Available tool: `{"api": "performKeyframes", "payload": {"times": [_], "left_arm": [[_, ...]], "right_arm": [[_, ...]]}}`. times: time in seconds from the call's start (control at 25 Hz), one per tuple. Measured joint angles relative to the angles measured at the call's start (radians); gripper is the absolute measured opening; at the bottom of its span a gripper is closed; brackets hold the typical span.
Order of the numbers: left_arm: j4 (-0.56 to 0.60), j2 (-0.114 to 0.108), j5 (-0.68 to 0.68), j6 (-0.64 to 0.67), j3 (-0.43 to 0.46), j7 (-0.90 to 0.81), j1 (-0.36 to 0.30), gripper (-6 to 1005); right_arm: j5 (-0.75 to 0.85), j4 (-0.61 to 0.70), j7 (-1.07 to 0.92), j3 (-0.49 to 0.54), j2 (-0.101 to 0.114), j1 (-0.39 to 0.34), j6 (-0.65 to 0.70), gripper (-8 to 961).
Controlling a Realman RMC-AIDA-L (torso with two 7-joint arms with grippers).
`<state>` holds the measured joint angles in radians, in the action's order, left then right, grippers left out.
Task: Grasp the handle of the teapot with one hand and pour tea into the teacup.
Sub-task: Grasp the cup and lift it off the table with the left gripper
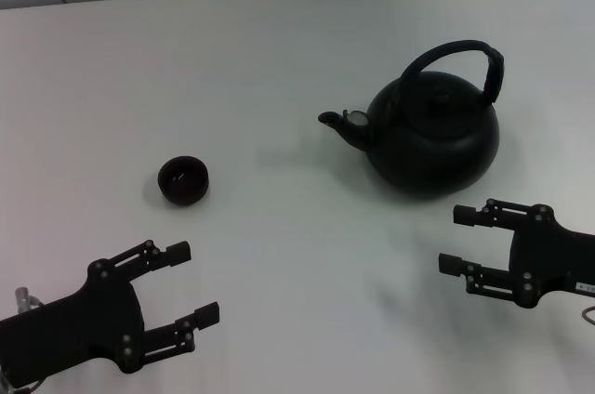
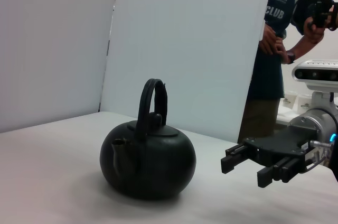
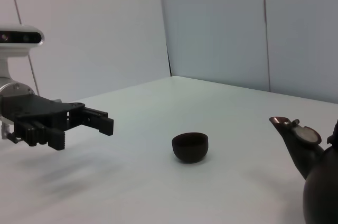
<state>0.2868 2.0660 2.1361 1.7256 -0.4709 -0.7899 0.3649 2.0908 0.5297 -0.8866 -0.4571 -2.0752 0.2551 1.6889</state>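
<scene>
The matte black teapot (image 1: 432, 134) stands upright on the white table at the right, its short spout pointing left toward the teacup. Its arched black handle (image 1: 456, 52) stands up over the lid. The small black teacup (image 1: 183, 178) sits at the left centre, well apart from the pot. My right gripper (image 1: 453, 240) is open and empty, just in front of the teapot. My left gripper (image 1: 191, 282) is open and empty at the near left, in front of the cup. The left wrist view shows the teapot (image 2: 148, 163), its handle (image 2: 150, 102) and the right gripper (image 2: 244, 168). The right wrist view shows the teacup (image 3: 190, 146), the teapot (image 3: 297, 138) and the left gripper (image 3: 84, 123).
The white table (image 1: 297, 59) runs to a far edge against white wall panels. A person in a dark shirt (image 2: 274, 49) stands behind a panel beyond the table's right side.
</scene>
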Motion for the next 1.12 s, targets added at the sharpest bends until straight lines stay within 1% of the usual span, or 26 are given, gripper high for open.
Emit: {"api": "performKeyframes", "payload": {"times": [1.12], "left_arm": [[0.000, 0.002, -0.001, 0.000, 0.008, 0.005, 0.003, 800]], "right_arm": [[-0.006, 0.001, 0.003, 0.004, 0.000, 0.014, 0.000, 666]]}}
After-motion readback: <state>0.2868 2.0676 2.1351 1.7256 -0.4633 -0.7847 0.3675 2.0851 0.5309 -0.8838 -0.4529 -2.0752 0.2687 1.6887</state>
